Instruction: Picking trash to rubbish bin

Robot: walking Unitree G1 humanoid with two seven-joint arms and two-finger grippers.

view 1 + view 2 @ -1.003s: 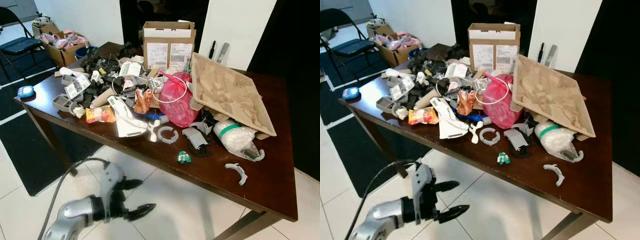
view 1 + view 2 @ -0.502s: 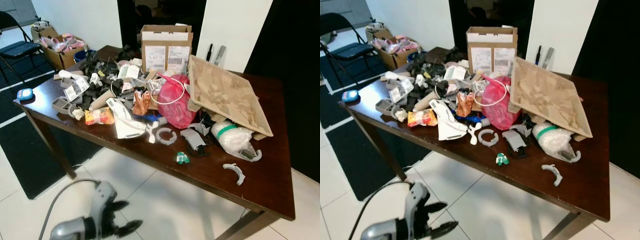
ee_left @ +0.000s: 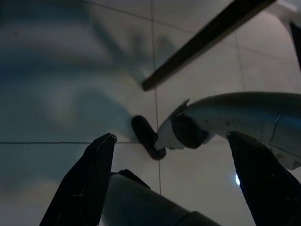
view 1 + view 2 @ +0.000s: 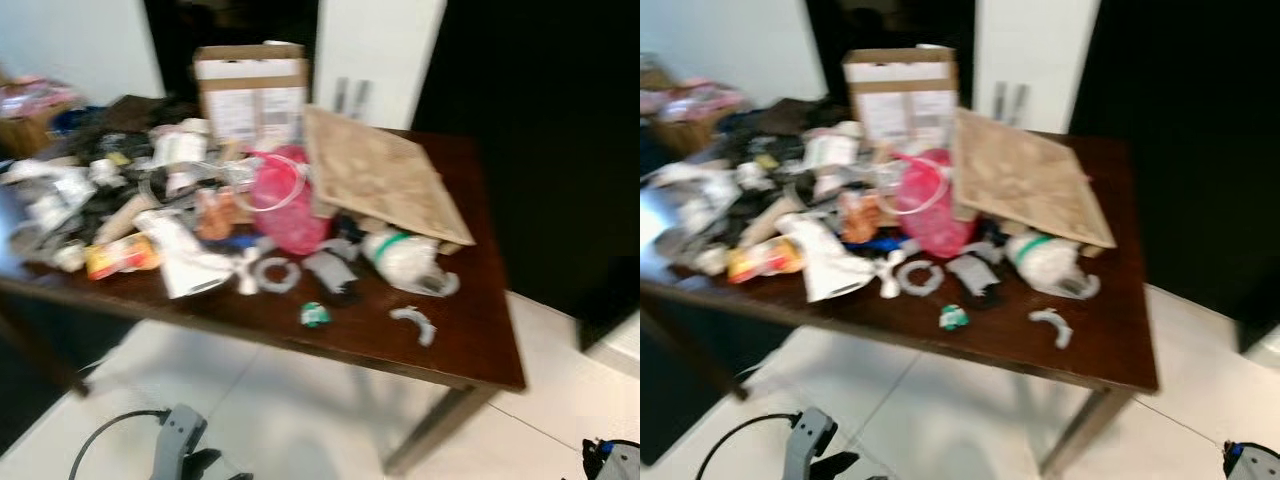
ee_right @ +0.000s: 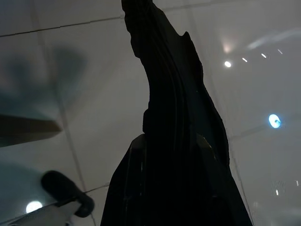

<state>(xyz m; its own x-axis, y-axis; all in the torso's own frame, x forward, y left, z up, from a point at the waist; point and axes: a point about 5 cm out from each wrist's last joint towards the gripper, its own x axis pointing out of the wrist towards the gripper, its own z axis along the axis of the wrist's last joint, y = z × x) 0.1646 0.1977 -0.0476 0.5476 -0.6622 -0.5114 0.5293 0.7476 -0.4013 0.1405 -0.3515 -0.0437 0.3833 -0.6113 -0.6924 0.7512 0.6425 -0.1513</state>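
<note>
Hanging wide-spread and empty over tiles, left gripper (image 3: 171, 183); right gripper's (image 5: 174, 141) spread unclear.

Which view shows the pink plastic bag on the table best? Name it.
The right eye view: the pink plastic bag sits nearer the picture's centre among the clutter on the dark wooden table, though blurred. The left eye view shows the same. The wrist views face the tiled floor.

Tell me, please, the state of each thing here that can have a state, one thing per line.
Cardboard box: upright, at the far edge of the table.
Pink bag: lying crumpled among the clutter.
Brown tray: tilted, propped on other things.
White wrapped bundle: lying on its side.
Left end effector: open, holding nothing, over the floor.
Right end effector: holding a long black object.
</note>
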